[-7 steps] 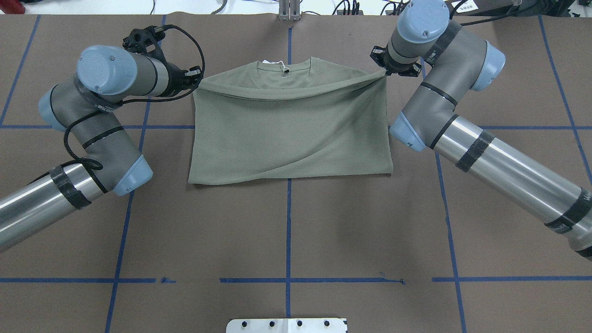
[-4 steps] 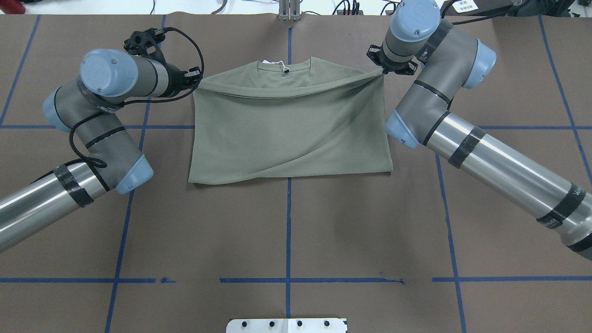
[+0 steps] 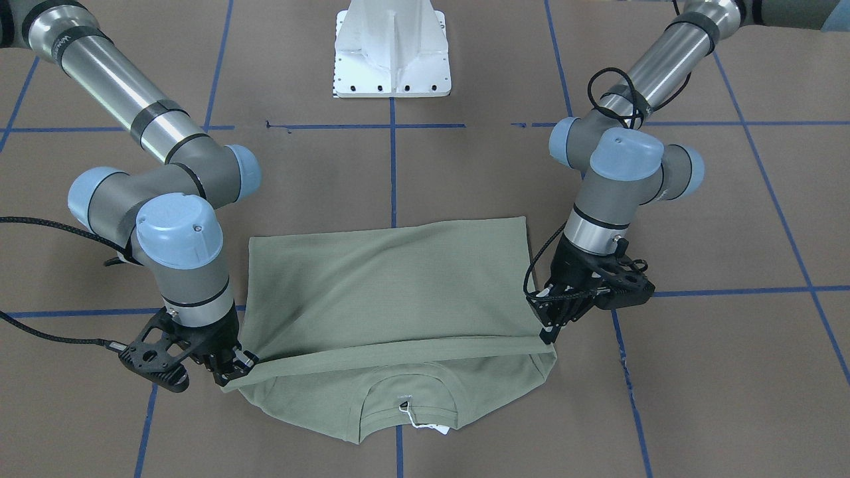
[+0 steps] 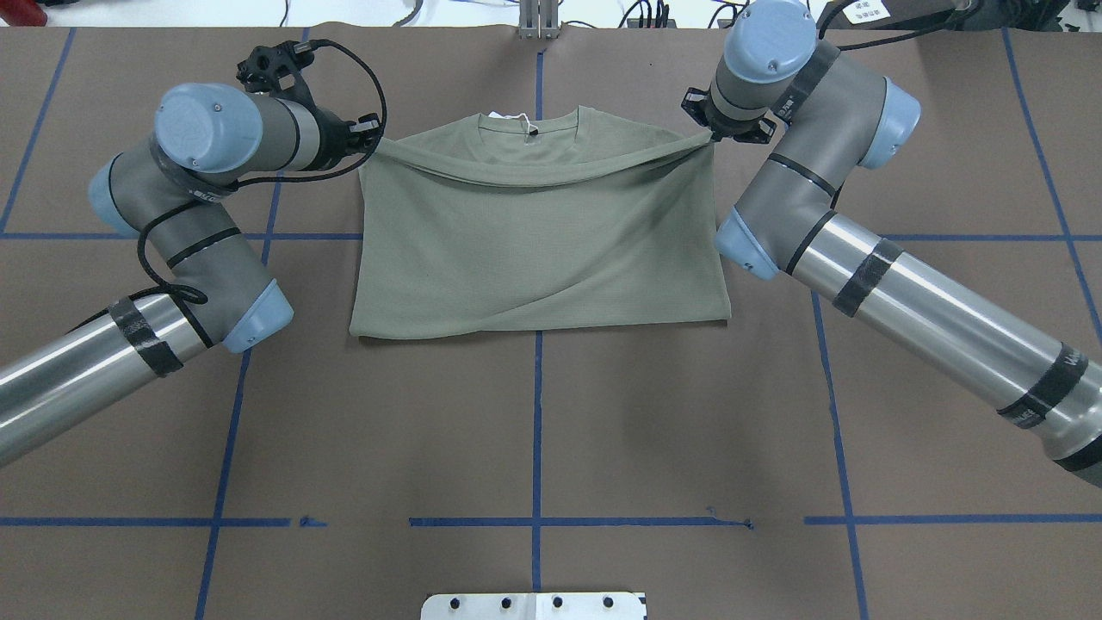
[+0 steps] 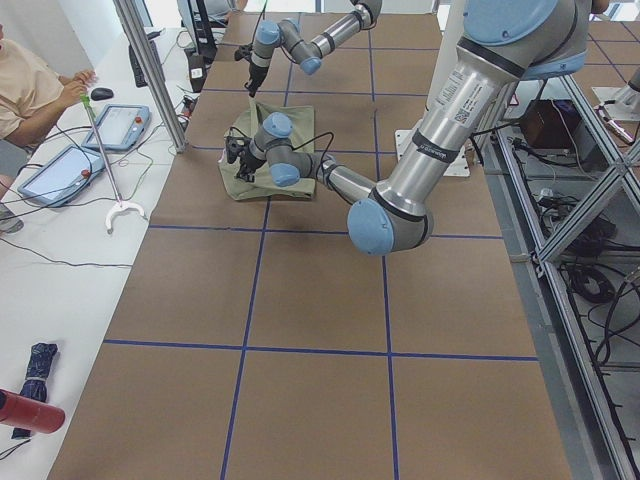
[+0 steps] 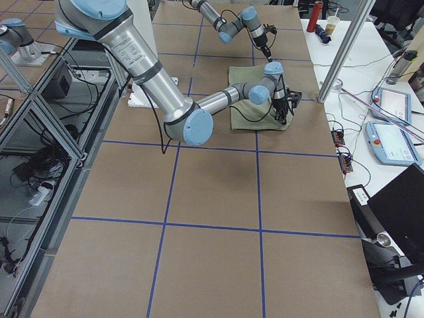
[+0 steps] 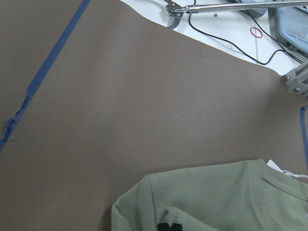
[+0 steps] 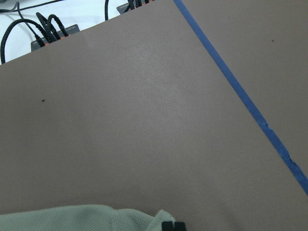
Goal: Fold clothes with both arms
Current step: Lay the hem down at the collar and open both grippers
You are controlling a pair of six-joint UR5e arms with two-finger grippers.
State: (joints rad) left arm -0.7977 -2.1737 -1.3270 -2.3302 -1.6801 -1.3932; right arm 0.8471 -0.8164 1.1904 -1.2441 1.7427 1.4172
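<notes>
The sage-green shirt (image 4: pixel 534 250) lies on the brown table, folded over itself, with its ribbed collar (image 4: pixel 527 125) and white tag (image 4: pixel 502 115) at the far edge. My left gripper (image 4: pixel 372 142) is shut on the left end of the lifted folded edge, and my right gripper (image 4: pixel 713 136) is shut on the right end. In the front view the edge stretches taut between the left gripper (image 3: pixel 548 332) and the right gripper (image 3: pixel 232 375), just short of the collar (image 3: pixel 405 392). Both wrist views show shirt fabric (image 7: pixel 216 197) (image 8: pixel 72 216) at the closed fingertips.
The white pedestal base (image 3: pixel 392 53) stands at the robot's side of the table. Blue tape lines (image 4: pixel 535 430) grid the brown cover. Beyond the far edge lie cables (image 8: pixel 38 26). A seated person (image 5: pixel 30 90) and tablets (image 5: pixel 120 125) are at a side bench.
The left gripper has carried its end of the held edge a little farther from the robot, toward the collar. The right arm's elbow has barely moved.
</notes>
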